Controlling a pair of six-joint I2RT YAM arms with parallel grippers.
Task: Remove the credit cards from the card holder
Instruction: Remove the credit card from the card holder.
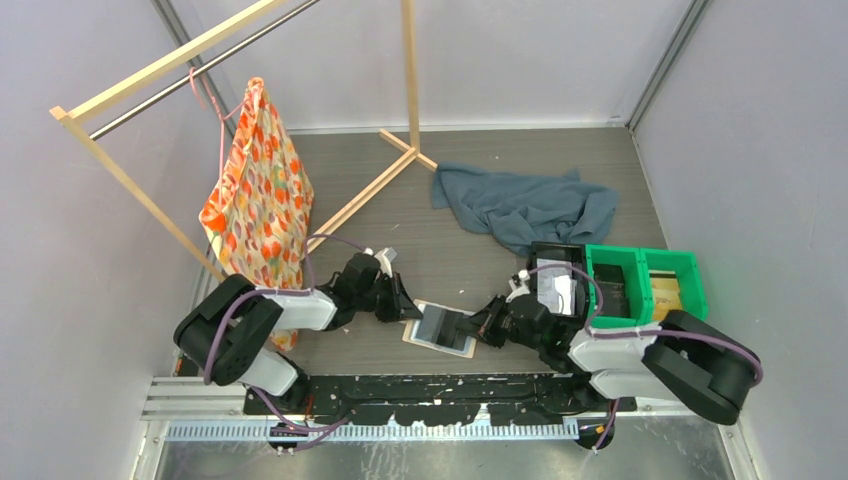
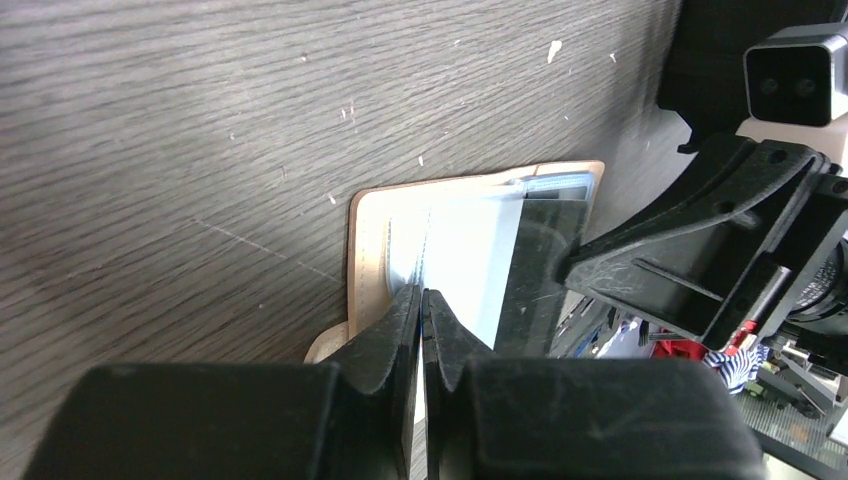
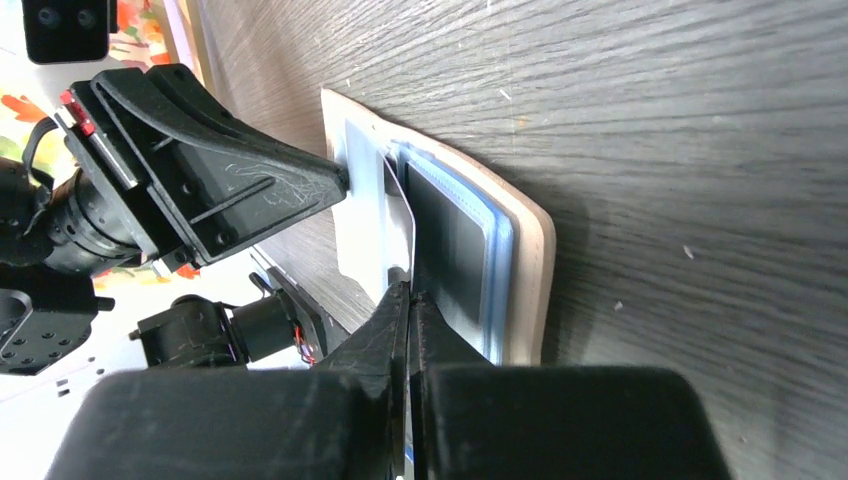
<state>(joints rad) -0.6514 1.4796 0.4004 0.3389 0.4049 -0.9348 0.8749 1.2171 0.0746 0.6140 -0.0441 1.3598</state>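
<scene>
- Two grippers, jaws closed: left gripper (image 2: 422, 300) tips on left flap of card holder (image 1: 443, 328); right gripper (image 3: 410, 292) at pocket mouth, holding the dark card.
- Card holder open flat on table (image 1: 480, 270); dark card partly out of its pocket.
- Risk: card holder drags along with the pull, or tips slip off the glossy card.

No legible text, label or number anywhere.

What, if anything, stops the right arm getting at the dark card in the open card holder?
Probably nothing, so yes: the card holder lies open, and the dark card is already between the tips of the shut right gripper, whose jaws must stay shut. The left gripper is at the opposite edge.
</scene>
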